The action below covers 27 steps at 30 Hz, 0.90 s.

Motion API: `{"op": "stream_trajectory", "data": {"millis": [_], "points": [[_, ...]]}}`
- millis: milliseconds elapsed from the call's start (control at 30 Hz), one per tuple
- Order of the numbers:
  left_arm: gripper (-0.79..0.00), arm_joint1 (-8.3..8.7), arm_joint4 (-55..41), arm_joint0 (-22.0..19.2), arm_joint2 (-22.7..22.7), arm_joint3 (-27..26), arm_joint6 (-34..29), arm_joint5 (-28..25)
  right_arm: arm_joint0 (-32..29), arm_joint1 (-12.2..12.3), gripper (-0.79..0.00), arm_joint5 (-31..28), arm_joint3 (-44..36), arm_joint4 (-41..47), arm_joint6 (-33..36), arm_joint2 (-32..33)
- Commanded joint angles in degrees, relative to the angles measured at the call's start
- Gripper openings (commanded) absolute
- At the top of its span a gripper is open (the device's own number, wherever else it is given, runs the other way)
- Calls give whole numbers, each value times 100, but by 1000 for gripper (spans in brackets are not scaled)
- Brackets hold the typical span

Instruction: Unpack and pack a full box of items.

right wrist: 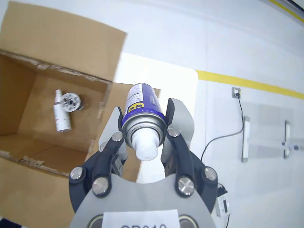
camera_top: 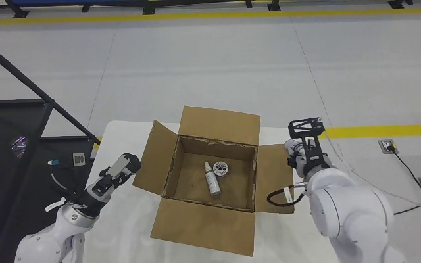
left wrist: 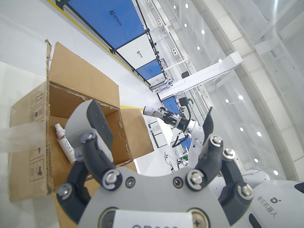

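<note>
A: Cardboard box (camera_top: 220,125) sits open on the white surface (camera_top: 131,135); a white bottle (camera_top: 212,179) and a round tin (camera_top: 221,169) lie inside.
B: The right claw (right wrist: 144,111) clamps a blue spray can (right wrist: 142,100) beside the box (outside it). The left claw (left wrist: 152,113) gapes wide, empty.

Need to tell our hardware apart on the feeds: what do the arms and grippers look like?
The left arm and right arm have glossy white shells; a black cable loops by the right wrist. The left gripper and right gripper match: silver-grey base plate, black linkages with round silver screws, silver-backed fingers with black pads, a white printed label.
</note>
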Motion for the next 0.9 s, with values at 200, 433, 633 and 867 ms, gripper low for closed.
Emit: {"op": "stream_trajectory", "data": {"millis": [200,433,633,867], "points": [[0,0,0,0,0,0,0,0,109,10,-785,-462,1737,316,33,612],[0,0,0,0,0,0,0,0,698,-58,-785,-994,3781,908,-449,402],[0,0,0,0,0,0,0,0,1024,-113,-785,-1227,4658,1210,-713,232],[0,0,0,0,0,0,0,0,1151,-129,-554,-1350,5044,1359,-828,199]]}}
